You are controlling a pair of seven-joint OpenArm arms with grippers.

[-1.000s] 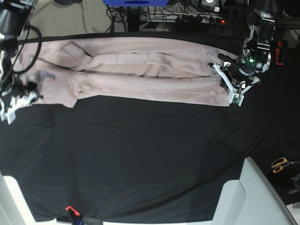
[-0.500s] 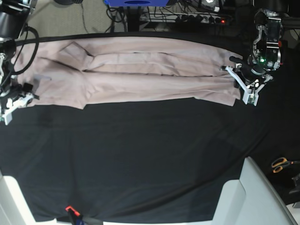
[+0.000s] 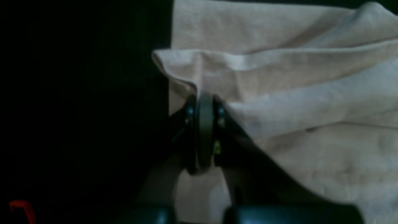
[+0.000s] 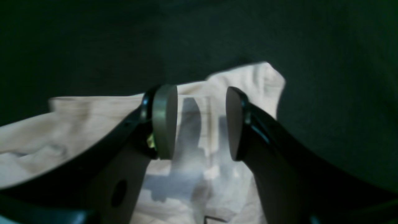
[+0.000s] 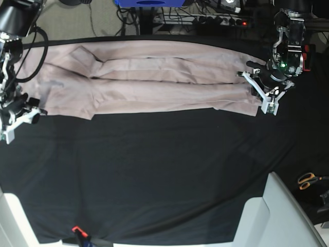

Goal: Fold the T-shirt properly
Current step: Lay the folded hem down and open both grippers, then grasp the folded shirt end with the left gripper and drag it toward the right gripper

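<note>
Two end effectors worked the T-shirt (image 5: 154, 82), stretched lengthwise across the black-draped desk (image 5: 154, 175): the left end effector (image 3: 203, 104) was clamped on one end's edge, the right end effector (image 4: 200, 123) stood apart, empty, over the other end, apparently needing to pinch there next.

Black arms, white gripper (image 5: 263, 96) brackets

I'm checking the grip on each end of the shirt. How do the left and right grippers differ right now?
The left gripper is shut, pinching a fold of the T-shirt; the right gripper is open, holding nothing. Left bites the cloth; right hovers above it. Both sit at a shirt end.
</note>
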